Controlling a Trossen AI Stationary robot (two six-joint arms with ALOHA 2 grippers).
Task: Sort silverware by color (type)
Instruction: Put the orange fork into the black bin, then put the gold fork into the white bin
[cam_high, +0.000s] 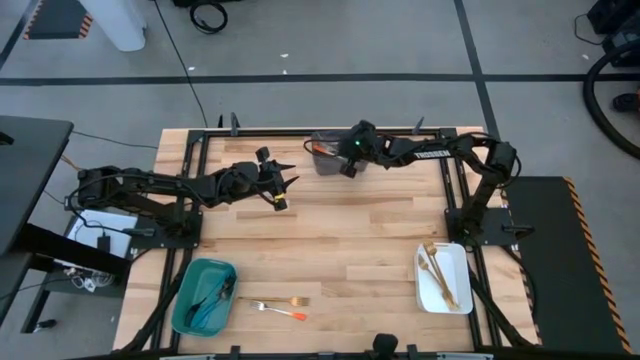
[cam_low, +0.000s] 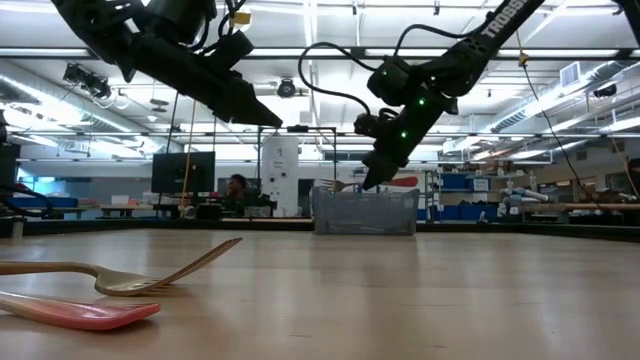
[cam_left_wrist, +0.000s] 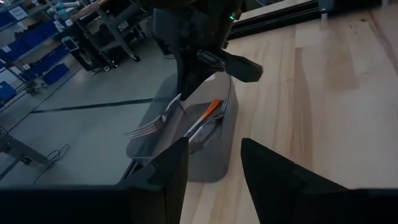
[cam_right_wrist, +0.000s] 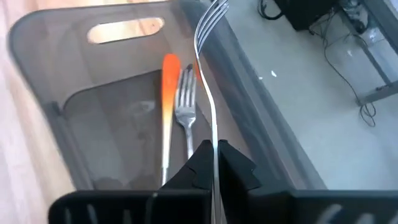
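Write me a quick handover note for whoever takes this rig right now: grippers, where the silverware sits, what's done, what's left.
Right gripper: shut on a silver fork, held above the grey bin at the table's far edge.
Left gripper: open, empty, hovering mid-table.
Done: orange-handled pieces in the grey bin; blue pieces in the teal bin; gold pieces on the white tray.
Left: release the held fork; sort the gold fork and the orange-handled piece lying beside the teal bin.

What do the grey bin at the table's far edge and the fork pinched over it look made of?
Grey translucent rectangular bin: apparently plastic, since the wood shows through its handle slot and walls. Silver-headed fork, held by the right gripper: head and neck look like polished metal, bright and reflective; its handle is hidden.
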